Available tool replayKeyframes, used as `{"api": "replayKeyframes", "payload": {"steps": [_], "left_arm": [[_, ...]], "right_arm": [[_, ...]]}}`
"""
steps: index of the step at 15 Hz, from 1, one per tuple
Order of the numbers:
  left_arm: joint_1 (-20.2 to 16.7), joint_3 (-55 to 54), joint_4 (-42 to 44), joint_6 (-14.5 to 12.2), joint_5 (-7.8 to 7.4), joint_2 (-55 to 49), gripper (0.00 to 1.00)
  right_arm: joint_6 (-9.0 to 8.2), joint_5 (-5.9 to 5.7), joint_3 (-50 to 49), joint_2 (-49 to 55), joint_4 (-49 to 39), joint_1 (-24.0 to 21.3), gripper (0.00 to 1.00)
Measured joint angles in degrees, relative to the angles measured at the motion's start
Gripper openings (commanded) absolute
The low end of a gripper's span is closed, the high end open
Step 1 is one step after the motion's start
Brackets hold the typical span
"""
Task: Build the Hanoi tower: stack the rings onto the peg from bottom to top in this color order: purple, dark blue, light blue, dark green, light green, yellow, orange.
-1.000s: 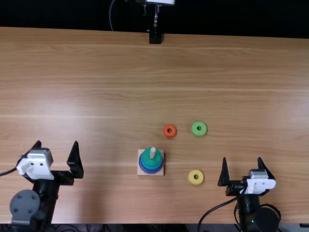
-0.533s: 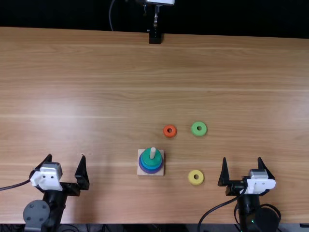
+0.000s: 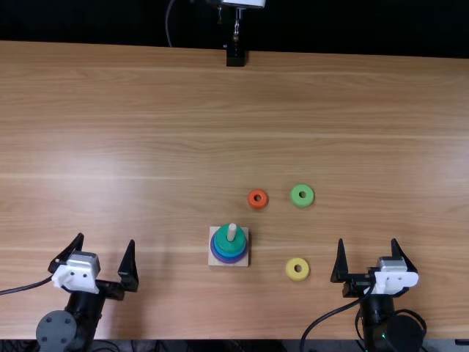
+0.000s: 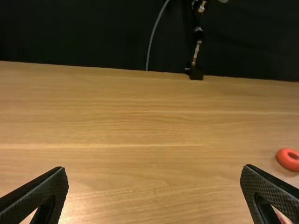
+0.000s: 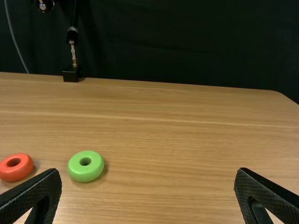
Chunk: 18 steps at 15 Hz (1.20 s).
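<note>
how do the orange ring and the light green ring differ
The orange ring is the smaller one, while the light green ring is wider. The orange ring lies closer to the peg; the light green ring lies farther off, to the right of the orange ring in the top view. Both lie flat on the table, off the peg, each with a round central hole.

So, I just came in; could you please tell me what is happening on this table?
A ring tower is partly built: purple, blue and dark green rings sit on the peg. The light green ring, the yellow ring and the orange ring lie loose on the table. Both the left gripper and the right gripper are open and empty.
</note>
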State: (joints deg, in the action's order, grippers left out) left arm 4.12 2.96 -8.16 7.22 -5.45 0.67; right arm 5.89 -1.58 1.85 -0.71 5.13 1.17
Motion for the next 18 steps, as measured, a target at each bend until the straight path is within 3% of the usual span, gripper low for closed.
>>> {"api": "replayKeyframes", "payload": {"steps": [2, 4, 18], "left_arm": [[0.00, 0.00, 0.04, -2.84, -1.07, 0.02, 1.00], [0.02, 0.00, 0.04, -4.17, -1.20, 0.00, 1.00], [0.02, -0.09, 0.37, -5.49, -1.29, 0.00, 1.00]], "right_arm": [[0.02, 0.04, 0.00, 0.02, 0.00, 0.00, 1.00], [0.02, 0.02, 0.00, 0.02, -0.02, 0.02, 1.00], [0.00, 0.02, 0.00, 0.02, 0.00, 0.02, 1.00]]}}
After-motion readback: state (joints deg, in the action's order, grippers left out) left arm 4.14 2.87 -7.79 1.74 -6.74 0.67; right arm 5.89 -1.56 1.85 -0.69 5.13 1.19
